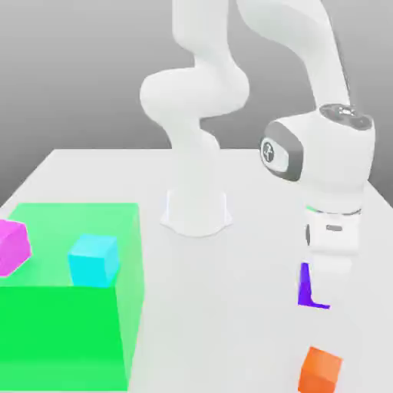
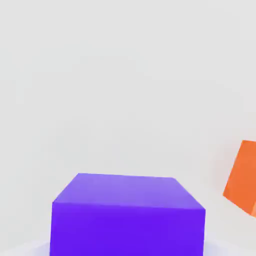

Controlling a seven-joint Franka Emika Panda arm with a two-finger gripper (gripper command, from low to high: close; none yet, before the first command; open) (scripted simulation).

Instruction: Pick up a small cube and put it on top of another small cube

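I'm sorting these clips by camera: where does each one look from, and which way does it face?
Exterior view: off the arm, facing the robot from across the table and looking down on it; arm, its base and the end effector show.
Hand view: on the hand, facing the purple cube close up; pale blurs at the picture's edge may be fingertips, I can't be sure.
Shared: purple cube, orange cube and pale table surface.

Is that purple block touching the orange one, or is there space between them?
Apart: the hand view shows pale table between the purple cube and the orange cube.
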